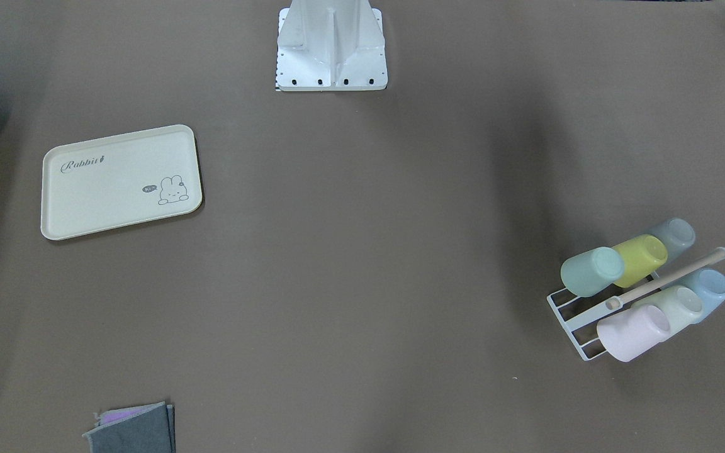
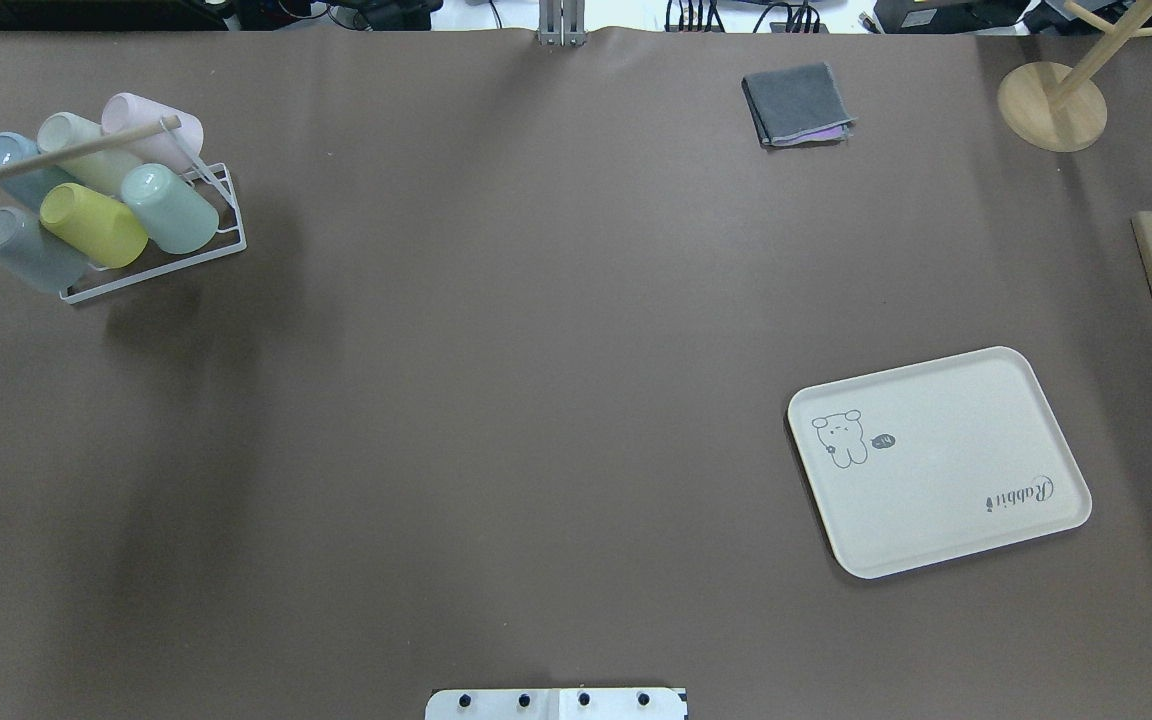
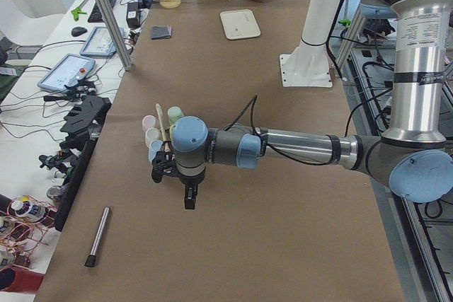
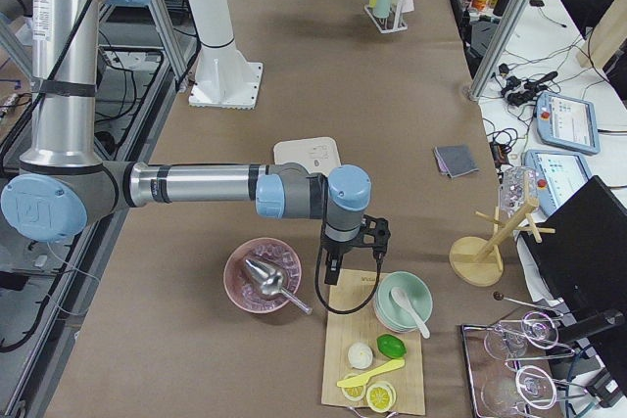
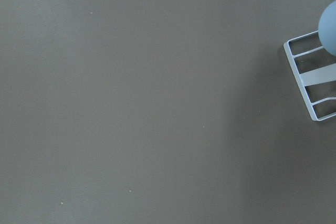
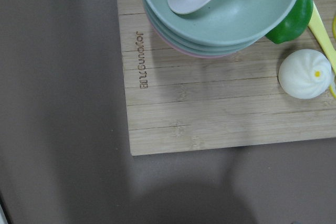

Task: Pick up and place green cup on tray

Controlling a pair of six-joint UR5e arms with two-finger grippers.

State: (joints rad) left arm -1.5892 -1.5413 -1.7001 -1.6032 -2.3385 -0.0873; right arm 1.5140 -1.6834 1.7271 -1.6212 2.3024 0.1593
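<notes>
The green cup (image 1: 591,270) lies tilted on a white wire rack (image 1: 573,318) with other pastel cups; from overhead, the cup (image 2: 171,208) is at the far left. The cream tray (image 1: 120,181) with the rabbit drawing lies flat and bare; from overhead, it (image 2: 936,460) is at the right. My left gripper (image 3: 188,199) hangs above the table just in front of the rack; only the exterior left view shows it, so I cannot tell its state. My right gripper (image 4: 331,269) hangs over a wooden board's edge, beyond the tray; I cannot tell its state.
Yellow-green (image 1: 640,258), pink (image 1: 632,332), pale (image 1: 674,305) and blue (image 1: 712,289) cups share the rack under a wooden rod (image 1: 668,277). A folded grey cloth (image 2: 796,103), a wooden stand (image 2: 1051,105), a board with stacked bowls (image 6: 220,9) and a pink bowl (image 4: 263,276) stand around.
</notes>
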